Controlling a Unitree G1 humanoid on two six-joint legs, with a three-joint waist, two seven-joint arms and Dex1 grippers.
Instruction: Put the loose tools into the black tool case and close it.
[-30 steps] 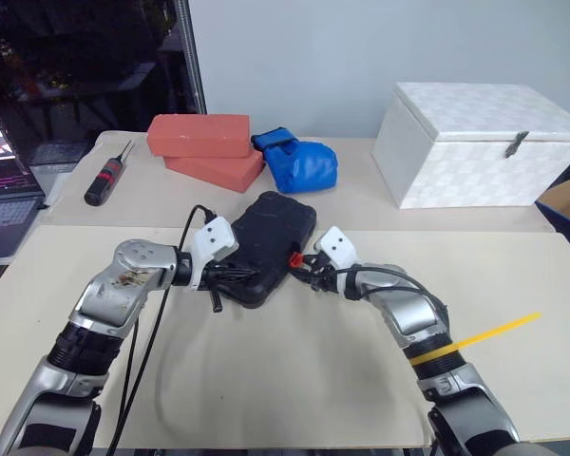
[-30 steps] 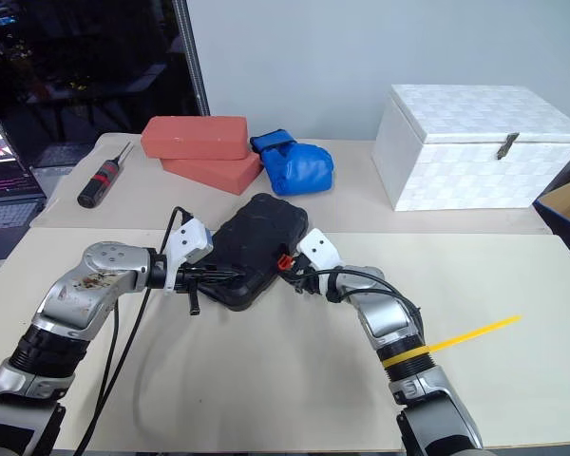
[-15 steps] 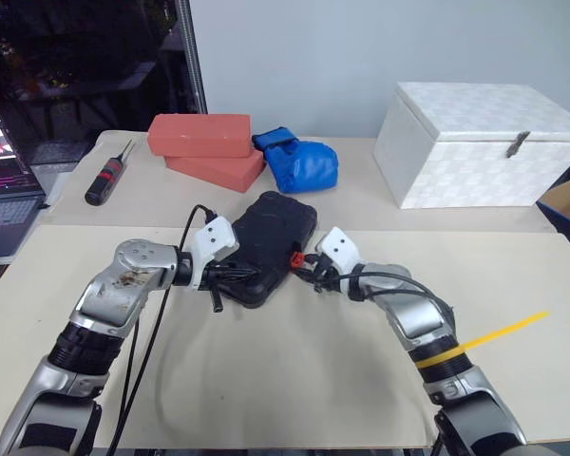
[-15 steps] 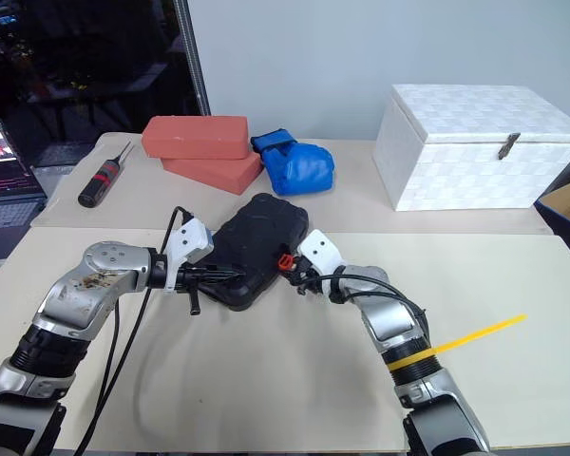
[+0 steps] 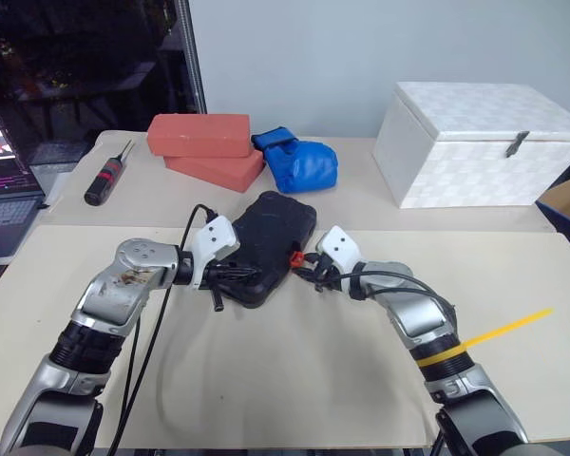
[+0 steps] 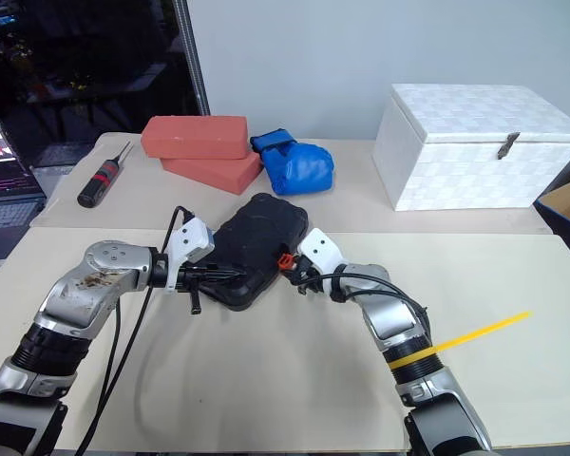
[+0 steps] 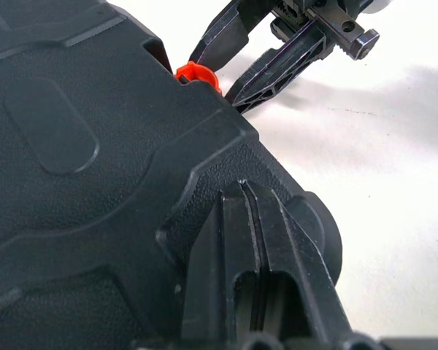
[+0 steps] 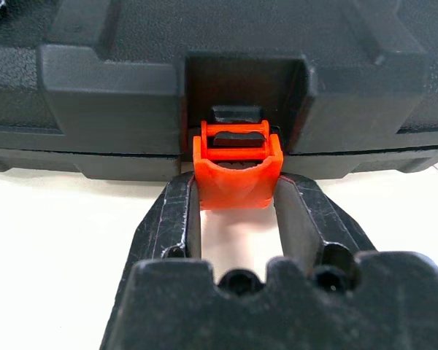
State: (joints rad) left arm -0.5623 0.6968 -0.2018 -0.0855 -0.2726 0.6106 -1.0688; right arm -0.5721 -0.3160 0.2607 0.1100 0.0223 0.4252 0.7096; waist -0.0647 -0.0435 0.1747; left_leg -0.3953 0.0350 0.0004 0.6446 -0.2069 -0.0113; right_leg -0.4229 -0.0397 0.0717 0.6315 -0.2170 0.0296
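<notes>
The black tool case (image 5: 271,242) lies shut on the table's middle, with its orange latch (image 5: 293,257) on the near-right edge. My right gripper (image 5: 304,263) is shut on that latch (image 8: 233,171), one finger (image 8: 177,215) pressed to each side of it. On the case's near-left corner rests my left gripper (image 5: 236,275), its fingers (image 7: 237,284) pressed together with nothing between them. The left wrist view looks across the lid to the latch (image 7: 196,73) and the right gripper's fingers (image 7: 277,62). The inside of the case is hidden from view.
Two red bricks (image 5: 199,135) and a blue glove (image 5: 299,163) lie behind the case. A white box (image 5: 484,142) stands at the back right. A black screwdriver with a red band (image 5: 104,179) lies at the back left by a laptop (image 5: 5,180). A yellow strip (image 5: 503,330) is tied round my right arm and sticks out from it.
</notes>
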